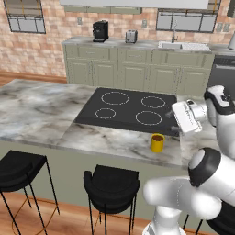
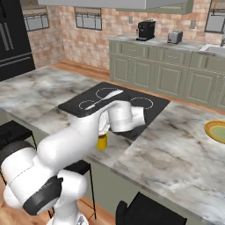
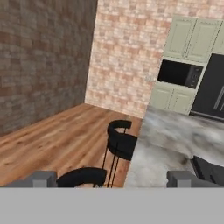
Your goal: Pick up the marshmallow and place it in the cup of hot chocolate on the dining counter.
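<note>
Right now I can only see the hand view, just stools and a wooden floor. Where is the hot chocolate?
Observer: The cup of hot chocolate stands on the dining counter, near its front edge, just in front of the black cooktop.
Operator: Is anything else on that counter?
Observer: Yes, a round plate with a yellow rim and green inside it lies farther along it, at the right edge of the right base view.
Operator: And what is behind the counter?
Observer: A back counter along the brick wall holds a black coffee machine and a toaster.
</note>
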